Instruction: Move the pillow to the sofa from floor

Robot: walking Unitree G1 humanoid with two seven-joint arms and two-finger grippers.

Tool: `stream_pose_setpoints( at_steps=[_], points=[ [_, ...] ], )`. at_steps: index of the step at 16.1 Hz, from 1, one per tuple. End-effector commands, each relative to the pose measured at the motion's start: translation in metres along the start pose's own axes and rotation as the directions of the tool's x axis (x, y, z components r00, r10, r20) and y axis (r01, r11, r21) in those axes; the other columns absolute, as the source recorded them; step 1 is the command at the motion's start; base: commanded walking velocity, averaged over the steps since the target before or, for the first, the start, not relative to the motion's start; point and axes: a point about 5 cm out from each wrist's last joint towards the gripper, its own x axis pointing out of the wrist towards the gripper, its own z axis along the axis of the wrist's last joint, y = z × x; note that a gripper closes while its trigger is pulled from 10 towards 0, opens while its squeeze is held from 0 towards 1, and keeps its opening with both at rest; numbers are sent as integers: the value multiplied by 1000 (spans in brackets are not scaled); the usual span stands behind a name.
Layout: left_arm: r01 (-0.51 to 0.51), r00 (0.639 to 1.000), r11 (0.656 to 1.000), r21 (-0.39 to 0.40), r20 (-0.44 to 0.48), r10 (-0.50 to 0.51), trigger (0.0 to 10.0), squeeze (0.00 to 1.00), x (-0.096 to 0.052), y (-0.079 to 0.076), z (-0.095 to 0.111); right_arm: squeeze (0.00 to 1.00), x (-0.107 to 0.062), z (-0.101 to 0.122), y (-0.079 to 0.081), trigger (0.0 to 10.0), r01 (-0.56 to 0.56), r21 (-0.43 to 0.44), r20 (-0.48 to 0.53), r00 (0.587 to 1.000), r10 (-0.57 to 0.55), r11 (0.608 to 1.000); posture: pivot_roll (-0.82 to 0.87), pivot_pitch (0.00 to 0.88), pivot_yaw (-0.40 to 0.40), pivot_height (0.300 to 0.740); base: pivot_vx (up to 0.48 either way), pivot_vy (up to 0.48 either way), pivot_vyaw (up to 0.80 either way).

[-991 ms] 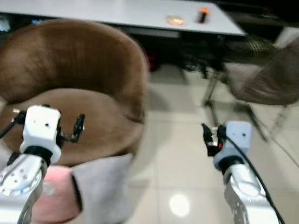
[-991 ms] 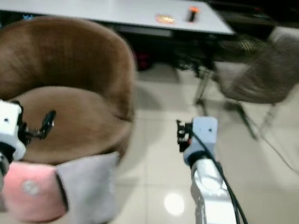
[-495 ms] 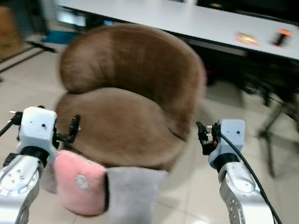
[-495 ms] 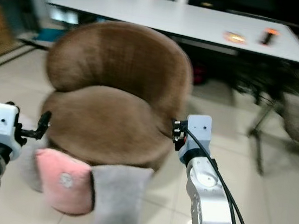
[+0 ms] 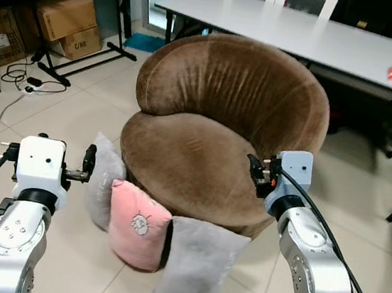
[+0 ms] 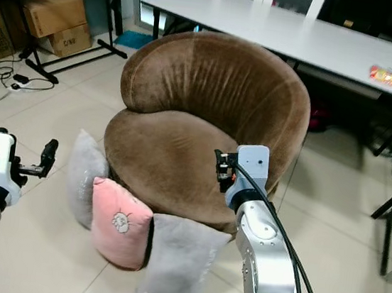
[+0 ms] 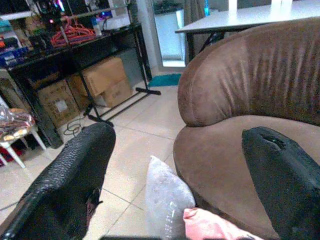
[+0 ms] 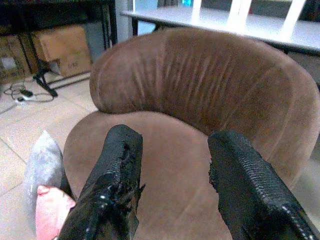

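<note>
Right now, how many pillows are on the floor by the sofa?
3. A grey pillow leans against the sofa on the robot's left, a pink pillow stands in the middle, and another grey pillow on the right. Others may be hidden behind.

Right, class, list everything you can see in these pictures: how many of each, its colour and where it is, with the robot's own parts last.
Round brown velvet armchair: 1, brown, centre of the tiled floor.
Pink square pillow with a small cartoon print: 1, pink, on the floor leaning against the chair's front.
Grey plush pillows: 2, grey, on the floor either side of the pink one.
Long white table: 1, white, behind the chair.
Cardboard boxes: several, brown, under a black rack at far left.
Left gripper: 1, black fingers open, above the floor left of the pillows.
Right gripper: 1, black fingers open, over the chair seat.
</note>
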Motion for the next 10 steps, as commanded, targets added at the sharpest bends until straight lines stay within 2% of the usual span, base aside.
stream_pose_setpoints(
  at_steps=[1, 4, 6, 7, 8, 10],
  points=[
    [9, 1000, 1000, 7, 15, -9, 10000, 0, 0, -2, 3, 0, 2, 8, -13, 10000, 36, -6, 36, 999, -36, 999, -53, 0, -21, 740, 0, -480, 0],
    [10, 1000, 1000, 11, 17, -10, 10000, 0, 1, -2, 2, 0, 4, 8, -21, 10000, 61, -6, 35, 998, -60, 998, -52, 0, -22, 740, 0, -470, 0],
    [-9, 1000, 1000, 3, 21, 8, 10000, 0, 1, 0, 2, 0, 3, 5, -18, 10000, 60, -8, 29, 998, -60, 998, -52, 0, -22, 740, 0, 0, 0],
    [-31, 999, 999, -37, 9, 31, 10000, 0, 2, 1, 1, 0, 3, 3, -16, 10000, 60, -12, 27, 998, -60, 998, -52, 0, -22, 740, 0, 0, 0],
    [-35, 999, 998, -43, 30, 36, 10000, 0, 3, 2, 3, 0, 3, 2, -13, 10000, 58, -12, 26, 998, -58, 998, -52, 0, -22, 740, 0, 0, 0],
    [-15, 999, 1000, -23, 35, 16, 10000, 0, 3, 1, 4, 0, 3, 1, -10, 10000, 52, -6, 22, 998, -52, 999, -48, 0, -24, 740, 0, 0, 0]
  ],
)
